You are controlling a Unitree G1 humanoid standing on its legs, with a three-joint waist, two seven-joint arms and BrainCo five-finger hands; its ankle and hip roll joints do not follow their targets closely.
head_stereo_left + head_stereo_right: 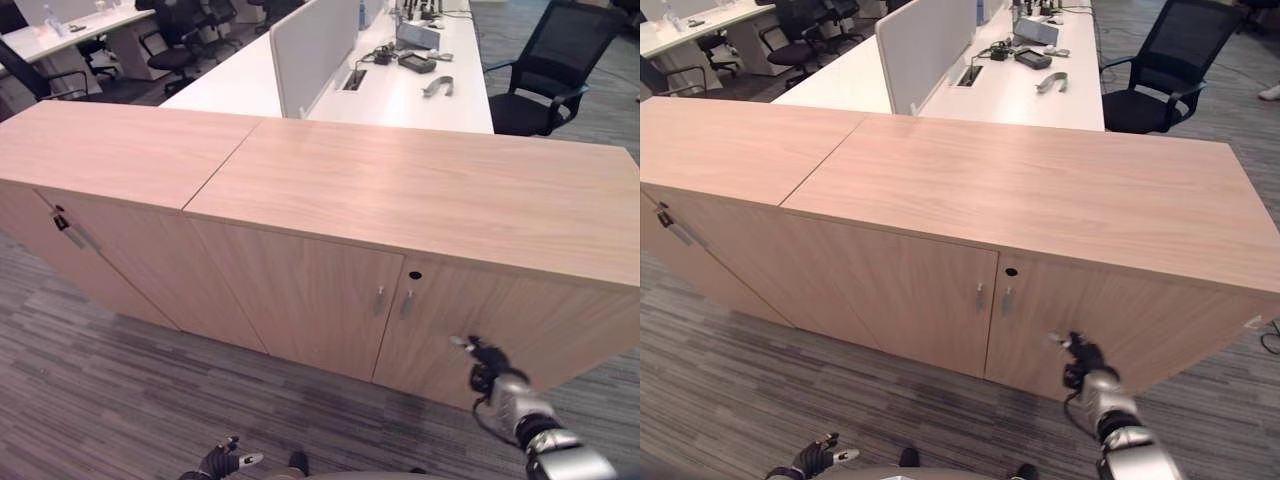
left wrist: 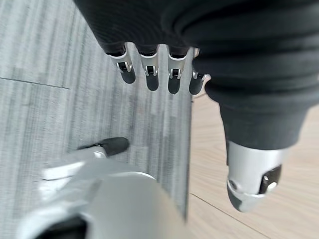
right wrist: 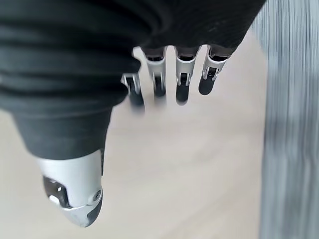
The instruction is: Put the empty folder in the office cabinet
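Cabinet doors shut, two small handles meeting at the centre seam, round keyhole just at their 1 o'clock. Can't tell where the folder is; cabinet top is plain wood and both hands hold nothing.

Right hand raised in front of the right-hand door, at about 4 o'clock from the handles, fingertips toward the door face, near it; contact can't be confirmed from the head views. Right wrist view adds the detail: fingers straight, side by side in a row, thumb apart, door panel behind them, strip of grey carpet at the edge.

Left hand low at 6 o'clock of the head view, over the carpet. Its wrist view shows fingers straight, slightly spaced, thumb apart.

Behind the cabinet: white desks with a divider panel, black office chair at 1 o'clock.
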